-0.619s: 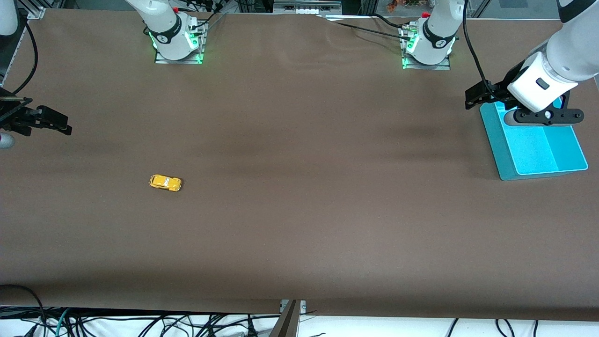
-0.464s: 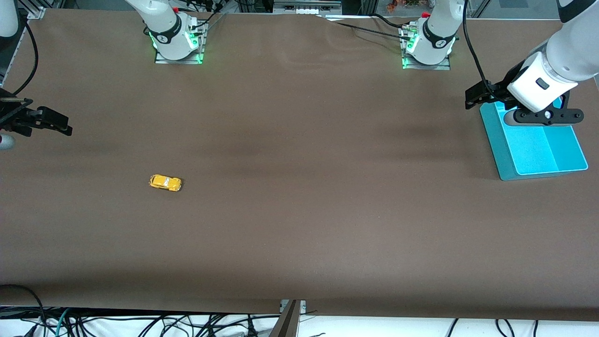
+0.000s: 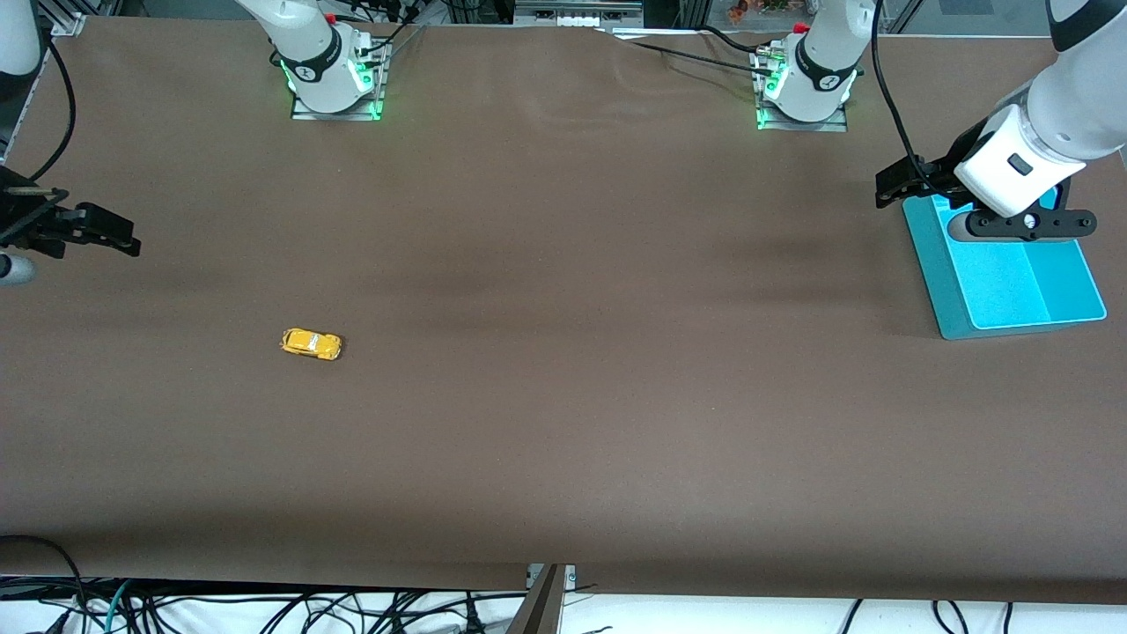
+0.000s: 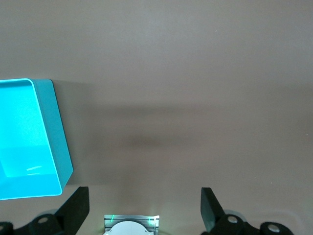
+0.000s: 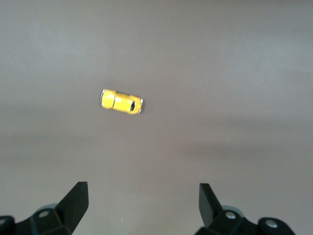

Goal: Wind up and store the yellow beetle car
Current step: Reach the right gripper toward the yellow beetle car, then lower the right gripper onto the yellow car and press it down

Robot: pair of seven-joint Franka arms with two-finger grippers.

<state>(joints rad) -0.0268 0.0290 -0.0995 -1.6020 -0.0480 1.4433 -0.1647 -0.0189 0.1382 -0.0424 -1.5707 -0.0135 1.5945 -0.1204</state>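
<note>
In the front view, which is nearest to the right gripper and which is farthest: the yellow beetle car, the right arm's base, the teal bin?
From the right gripper:
1. yellow beetle car, on the table toward the right arm's end.
2. right arm's base, at the table's top edge.
3. teal bin, at the left arm's end, under the left gripper.

Even overhead light, soft shadow bands across the table, right wrist view slightly blurred.

A wide table covered with a matte brown cloth fills the view. Many black cables lie on a white floor below its near edge. The light is soft, with faint shadows.
</note>
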